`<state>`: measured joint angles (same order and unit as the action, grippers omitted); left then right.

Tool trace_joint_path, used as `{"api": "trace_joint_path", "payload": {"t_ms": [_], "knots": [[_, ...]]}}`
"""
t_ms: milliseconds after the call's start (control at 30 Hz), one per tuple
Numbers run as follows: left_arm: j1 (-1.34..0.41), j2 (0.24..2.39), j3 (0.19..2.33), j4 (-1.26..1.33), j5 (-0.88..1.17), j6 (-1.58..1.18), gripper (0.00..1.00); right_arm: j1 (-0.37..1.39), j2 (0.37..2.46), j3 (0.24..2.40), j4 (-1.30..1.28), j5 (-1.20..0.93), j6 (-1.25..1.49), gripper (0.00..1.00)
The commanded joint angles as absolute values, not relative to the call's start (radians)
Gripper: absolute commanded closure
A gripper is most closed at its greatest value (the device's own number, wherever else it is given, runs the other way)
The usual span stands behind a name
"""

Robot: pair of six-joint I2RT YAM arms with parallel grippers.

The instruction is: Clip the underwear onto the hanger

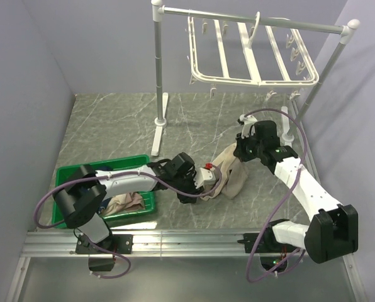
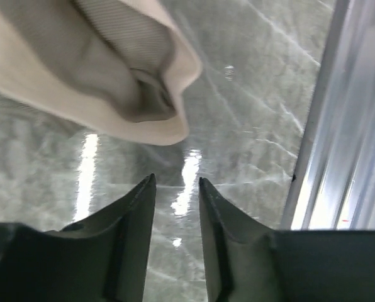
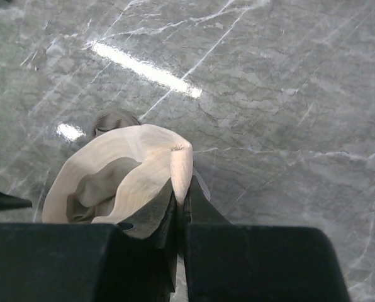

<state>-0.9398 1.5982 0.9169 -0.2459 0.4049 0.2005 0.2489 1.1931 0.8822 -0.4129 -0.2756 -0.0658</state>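
Note:
The taupe underwear hangs above the table's middle, held up by its beige waistband. My right gripper is shut on that waistband edge, as the right wrist view shows. My left gripper sits just left of the garment's lower part. In the left wrist view it is open and empty, and the underwear hangs a little beyond its fingertips without touching them. The white hanger hangs by its hook from the pole rack at the back, with small clips dangling along its edges.
The white pole rack stands at the back with a foot on each side. A green basket at the front left holds a navy garment and a pinkish-beige garment. An aluminium rail runs along the near table edge.

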Motion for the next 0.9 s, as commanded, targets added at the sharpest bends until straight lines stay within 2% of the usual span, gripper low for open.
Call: {"api": "trace_joint_path", "payload": {"t_ms": [0,100,233,400,700,867], "knots": [[-0.966,1.617,0.959,-0.25,0.446,0.195,0.63,0.238,1.207,0.936,-0.394,-0.276,-0.017,1.0],[-1.005,1.64,0.968,-0.256,0.411,0.177,0.64,0.235,1.226,0.943,-0.394,-0.284,-0.002,1.0],[-1.015,1.673,0.997,-0.245,0.387,0.14,0.58,0.235,1.244,0.946,-0.391,-0.293,0.029,1.0],[-1.015,1.71,1.031,-0.256,0.365,0.107,0.58,0.233,1.243,0.94,-0.384,-0.293,0.038,1.0],[-1.011,1.76,1.075,-0.262,0.367,0.074,0.65,0.226,1.232,0.924,-0.371,-0.307,0.037,1.0],[-1.011,1.755,1.088,-0.262,0.377,0.049,0.57,0.221,1.232,0.922,-0.365,-0.313,0.038,1.0]]}}
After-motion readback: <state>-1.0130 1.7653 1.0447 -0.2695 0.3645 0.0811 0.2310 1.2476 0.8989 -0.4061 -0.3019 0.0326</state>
